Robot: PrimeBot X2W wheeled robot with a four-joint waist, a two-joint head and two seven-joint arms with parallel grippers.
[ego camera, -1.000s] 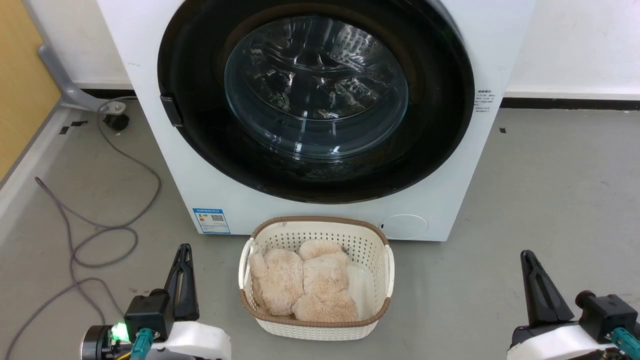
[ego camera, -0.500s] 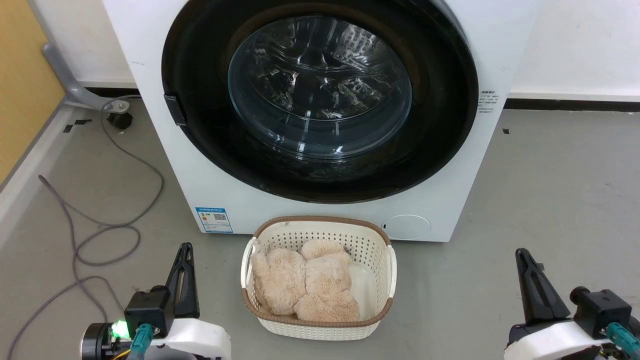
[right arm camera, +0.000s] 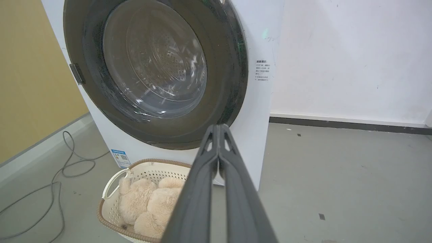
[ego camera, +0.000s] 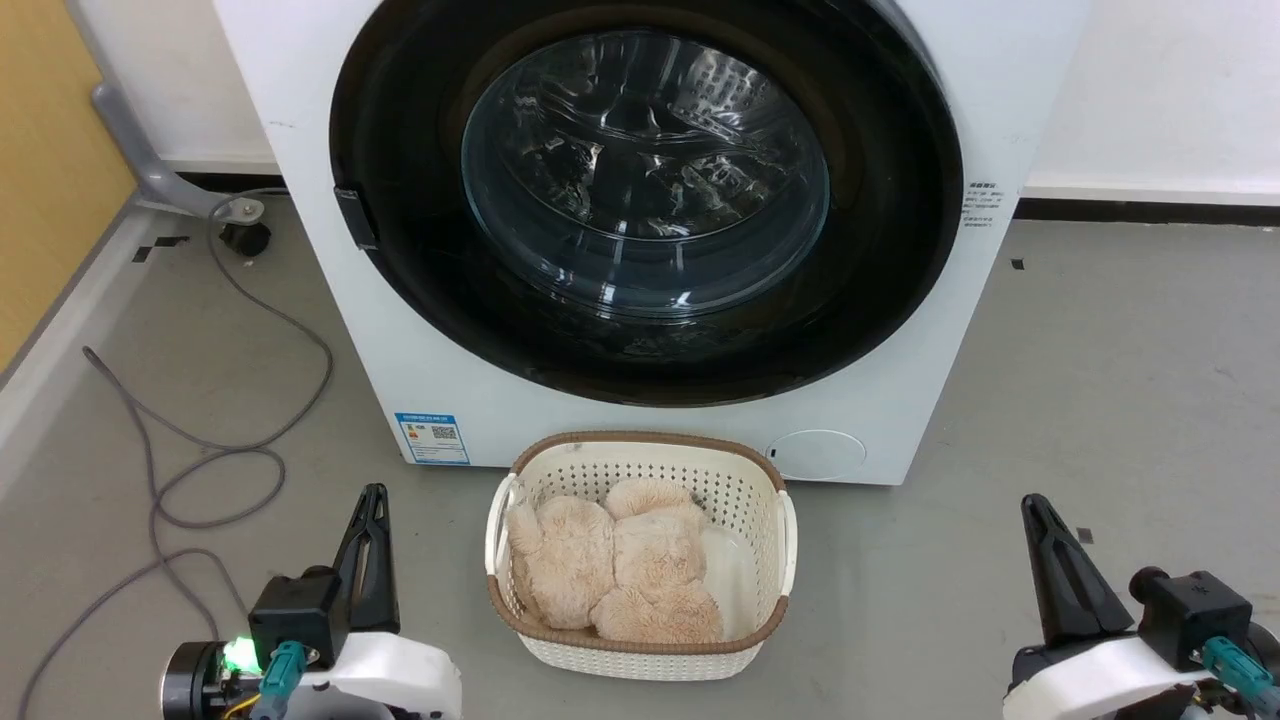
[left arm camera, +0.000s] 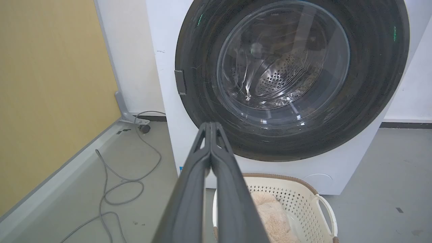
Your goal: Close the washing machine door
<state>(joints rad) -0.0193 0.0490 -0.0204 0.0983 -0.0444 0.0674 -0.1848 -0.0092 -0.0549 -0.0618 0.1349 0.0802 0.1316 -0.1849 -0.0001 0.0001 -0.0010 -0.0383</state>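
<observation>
The washing machine [ego camera: 900,400] is a white box straight ahead on the floor. The washing machine door [ego camera: 645,170], a glossy black disc with a bulging glass window, lies flat against its front, and the steel drum shows through the glass. A small dark tab [ego camera: 355,217] sits on the door's left edge. My left gripper [ego camera: 373,495] is shut and holds nothing, low on the left, well short of the machine. My right gripper [ego camera: 1030,503] is shut and holds nothing, low on the right. The door [left arm camera: 283,67] rises beyond the left gripper [left arm camera: 210,125], and the door [right arm camera: 152,67] stands up and left of the right gripper [right arm camera: 218,126].
A cream basket [ego camera: 500,520] holding beige plush toys [ego camera: 610,560] stands on the floor against the machine's front, between my grippers. A grey cable [ego camera: 230,460] loops over the floor on the left, near a yellow wall [ego camera: 50,150]. Bare grey floor lies to the right.
The head camera has drifted, so machine and basket sit slightly further right in the picture. The door stays flat against the machine. Both grippers stay shut.
</observation>
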